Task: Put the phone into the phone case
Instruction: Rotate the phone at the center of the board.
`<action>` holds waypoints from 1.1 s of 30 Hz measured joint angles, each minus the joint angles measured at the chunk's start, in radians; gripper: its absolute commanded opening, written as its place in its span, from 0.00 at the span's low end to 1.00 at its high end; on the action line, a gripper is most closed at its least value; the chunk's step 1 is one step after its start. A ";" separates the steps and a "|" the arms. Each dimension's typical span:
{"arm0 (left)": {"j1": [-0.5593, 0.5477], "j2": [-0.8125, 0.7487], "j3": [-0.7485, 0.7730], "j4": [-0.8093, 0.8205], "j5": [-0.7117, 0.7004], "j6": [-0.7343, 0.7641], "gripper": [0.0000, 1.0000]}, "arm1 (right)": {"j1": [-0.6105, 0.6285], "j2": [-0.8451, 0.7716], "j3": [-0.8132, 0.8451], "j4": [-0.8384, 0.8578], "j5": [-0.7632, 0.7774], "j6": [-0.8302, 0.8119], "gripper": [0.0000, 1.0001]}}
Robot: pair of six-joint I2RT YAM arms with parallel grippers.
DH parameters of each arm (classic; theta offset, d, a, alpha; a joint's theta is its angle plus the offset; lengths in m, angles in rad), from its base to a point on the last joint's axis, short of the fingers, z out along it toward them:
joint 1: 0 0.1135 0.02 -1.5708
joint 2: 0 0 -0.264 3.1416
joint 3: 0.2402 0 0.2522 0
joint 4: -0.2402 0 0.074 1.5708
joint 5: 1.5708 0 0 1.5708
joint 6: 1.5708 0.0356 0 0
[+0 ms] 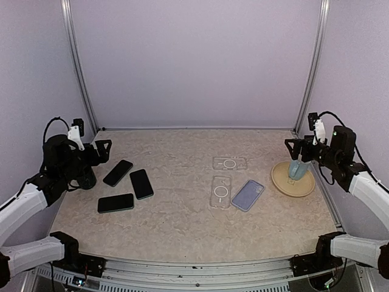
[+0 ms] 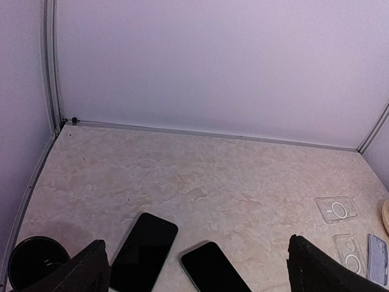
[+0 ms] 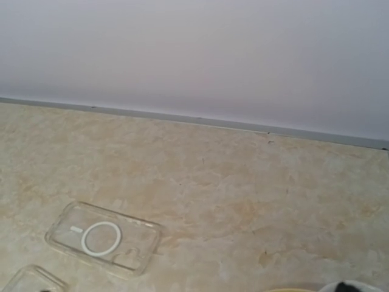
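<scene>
Three black phones lie screen-up on the left of the table: one (image 1: 118, 173), a second (image 1: 141, 184) and a third (image 1: 115, 202). Two clear phone cases with white rings (image 1: 230, 163) (image 1: 220, 191) and a lavender case (image 1: 248, 195) lie right of centre. My left gripper (image 1: 102, 152) hangs open above the table's left edge, empty. In the left wrist view its fingertips (image 2: 91, 271) frame two of the phones (image 2: 144, 250) (image 2: 213, 267). My right gripper (image 1: 295, 151) is open and empty over the plate. Its wrist view shows a clear case (image 3: 104, 237), no fingers.
A tan plate (image 1: 307, 185) holding a pale blue object (image 1: 296, 169) sits at the right edge. A black cup (image 1: 85, 178) stands at the far left, beside the phones. Walls close the table on three sides.
</scene>
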 measured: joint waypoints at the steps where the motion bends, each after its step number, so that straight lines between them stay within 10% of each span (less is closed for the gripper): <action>1: 0.000 0.000 0.000 -0.002 0.000 0.000 0.99 | 0.000 -0.002 0.000 0.000 -0.003 0.001 1.00; 33: -0.123 0.085 0.092 -0.128 -0.062 -0.254 0.99 | 0.048 -0.026 0.048 0.077 -0.183 0.256 1.00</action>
